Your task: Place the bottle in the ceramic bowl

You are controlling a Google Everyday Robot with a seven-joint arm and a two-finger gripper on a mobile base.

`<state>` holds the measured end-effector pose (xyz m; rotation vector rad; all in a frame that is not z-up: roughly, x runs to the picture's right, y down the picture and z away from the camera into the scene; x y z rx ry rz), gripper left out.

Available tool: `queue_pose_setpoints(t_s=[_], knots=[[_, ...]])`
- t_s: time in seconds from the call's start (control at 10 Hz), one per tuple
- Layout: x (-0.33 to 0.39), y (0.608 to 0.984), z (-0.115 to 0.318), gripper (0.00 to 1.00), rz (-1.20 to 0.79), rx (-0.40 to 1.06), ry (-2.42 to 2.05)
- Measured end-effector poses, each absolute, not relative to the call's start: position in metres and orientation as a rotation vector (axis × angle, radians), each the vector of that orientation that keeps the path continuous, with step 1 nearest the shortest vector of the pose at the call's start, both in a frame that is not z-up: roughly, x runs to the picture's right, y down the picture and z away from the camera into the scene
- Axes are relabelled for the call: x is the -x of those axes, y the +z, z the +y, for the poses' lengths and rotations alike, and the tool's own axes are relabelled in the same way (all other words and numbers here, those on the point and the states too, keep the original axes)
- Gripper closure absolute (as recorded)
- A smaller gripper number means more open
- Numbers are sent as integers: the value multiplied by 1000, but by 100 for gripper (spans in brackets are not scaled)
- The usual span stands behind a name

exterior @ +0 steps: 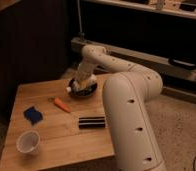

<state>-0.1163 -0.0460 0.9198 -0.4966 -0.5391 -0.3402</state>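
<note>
The dark ceramic bowl (90, 93) sits at the far side of the wooden table (56, 135). My gripper (81, 84) is low over the bowl's left half and hides most of its inside. A small whitish shape (70, 89) shows at the gripper's lower left edge, over the bowl's left rim; it looks like the bottle, but I cannot tell whether it is held or resting in the bowl.
An orange carrot (61, 104) lies just in front of the bowl. A black rectangular bar (92, 122) lies at the front right, a blue sponge (33, 114) at the left, a white cup (28, 142) at the front left. My arm's white body (133, 120) stands by the table's right edge.
</note>
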Motion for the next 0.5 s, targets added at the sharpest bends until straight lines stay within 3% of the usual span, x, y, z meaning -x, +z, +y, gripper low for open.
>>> queue_pose_setpoints(t_s=[0.5], knots=[[115,919,-45,20,-523,495,-328]])
